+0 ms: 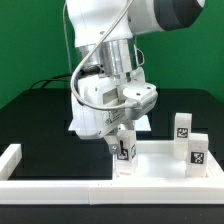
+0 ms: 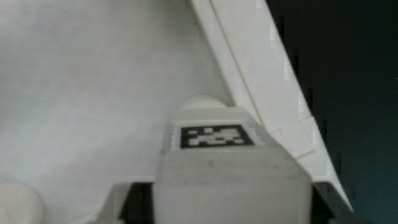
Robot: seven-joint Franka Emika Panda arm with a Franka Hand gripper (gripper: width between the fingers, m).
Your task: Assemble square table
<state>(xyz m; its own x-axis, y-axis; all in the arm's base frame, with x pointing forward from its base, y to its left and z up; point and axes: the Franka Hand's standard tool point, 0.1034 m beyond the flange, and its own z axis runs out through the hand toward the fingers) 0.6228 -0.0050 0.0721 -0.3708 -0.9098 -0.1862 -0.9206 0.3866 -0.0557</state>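
Gripper (image 1: 122,150) clamped on one tagged leg (image 1: 124,151), upright, low over the white slab (image 1: 150,160) near its left end. Two more legs (image 1: 182,127) stand at the exterior view's right. Step looks like leg insertion; next move is to let go and grip the leg again.
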